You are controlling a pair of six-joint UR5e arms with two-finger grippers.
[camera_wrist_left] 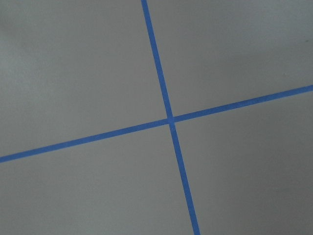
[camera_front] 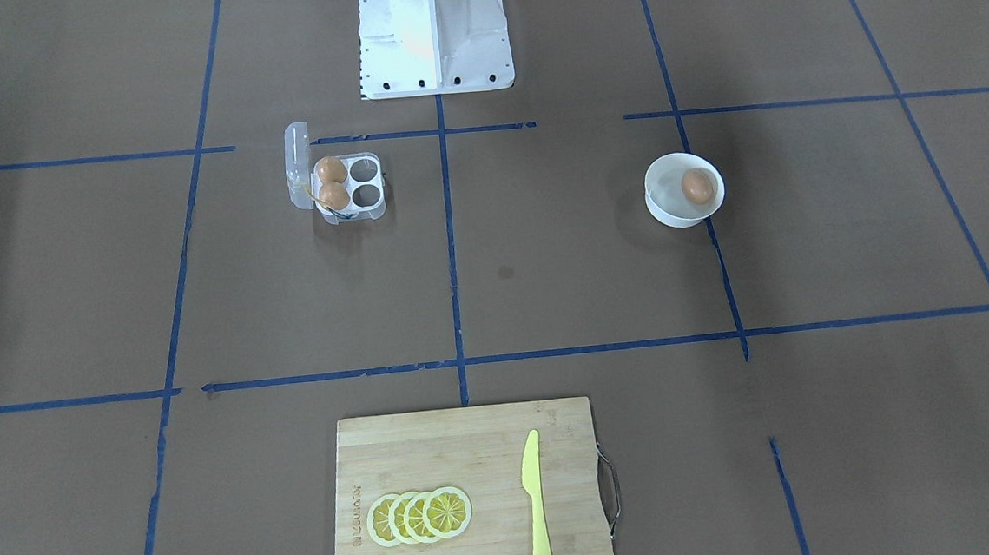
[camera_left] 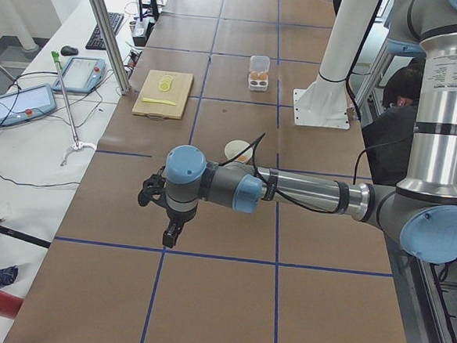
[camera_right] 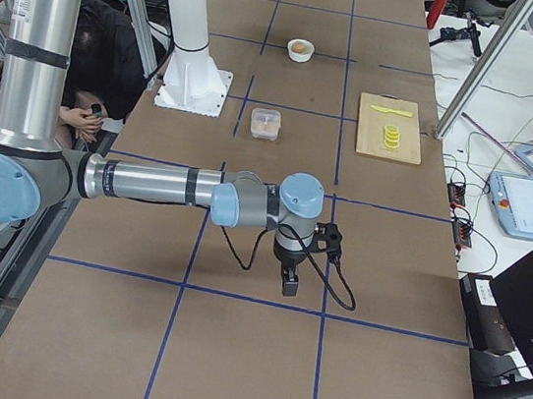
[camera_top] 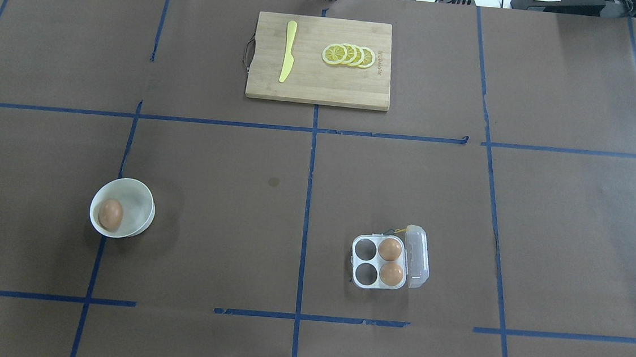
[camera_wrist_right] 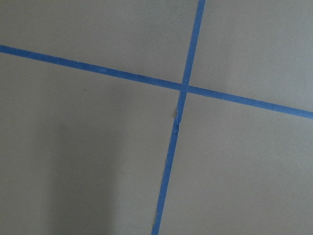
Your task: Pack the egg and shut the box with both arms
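One egg (camera_top: pixel 111 214) lies in a round white bowl (camera_top: pixel 140 201) on the robot's left side; it also shows in the front view (camera_front: pixel 697 185). The clear box (camera_top: pixel 367 251) stands on the right side with its lid (camera_top: pixel 418 256) open and two eggs (camera_top: pixel 390 249) in the cups by the hinge. The two other cups are empty. My left gripper (camera_left: pixel 171 234) hangs over bare table far to the left, away from the bowl. My right gripper (camera_right: pixel 291 282) hangs far to the right, away from the box. I cannot tell whether either is open or shut.
A wooden cutting board (camera_top: pixel 318 87) at the far middle holds lemon slices (camera_top: pixel 349 55) and a yellow plastic knife (camera_top: pixel 287 58). The white robot base (camera_front: pixel 434 38) stands at the near edge. Both wrist views show only brown paper with blue tape lines.
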